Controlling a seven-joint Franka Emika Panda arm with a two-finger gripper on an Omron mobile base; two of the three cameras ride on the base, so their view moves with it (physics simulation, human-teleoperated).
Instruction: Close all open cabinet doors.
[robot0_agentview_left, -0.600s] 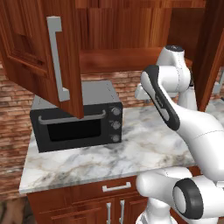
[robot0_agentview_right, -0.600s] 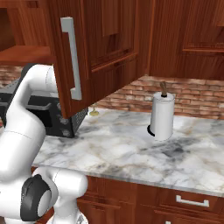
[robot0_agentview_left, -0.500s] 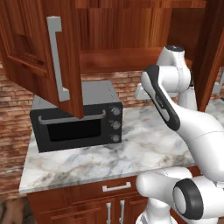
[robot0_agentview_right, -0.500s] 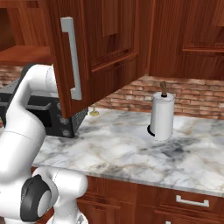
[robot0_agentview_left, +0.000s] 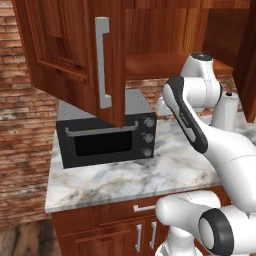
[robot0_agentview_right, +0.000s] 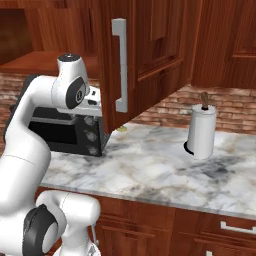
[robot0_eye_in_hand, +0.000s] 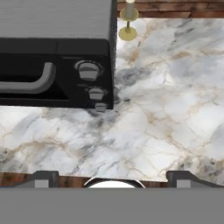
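Claw (robot0_eye_in_hand: 112, 178) spread wide over marble counter (robot0_eye_in_hand: 166, 113) (nothing pinched); cabinet door (robot0_agentview_left: 75, 50) open above toaster oven (robot0_agentview_left: 107, 140).

Open cabinet door (robot0_agentview_left: 75, 50) jutting over toaster oven (robot0_agentview_left: 102, 140); bare marble counter (robot0_agentview_right: 150, 165) right, prob. passable.

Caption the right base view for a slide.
Open cabinet door juts over the marble counter, between toaster oven and paper towel roll.

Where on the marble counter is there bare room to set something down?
The widest bare patch of the marble counter lies between the black toaster oven and the paper towel holder. A narrower strip runs in front of the oven. The back corner beside the oven is crowded by a small brass stand, under the open cabinet door.
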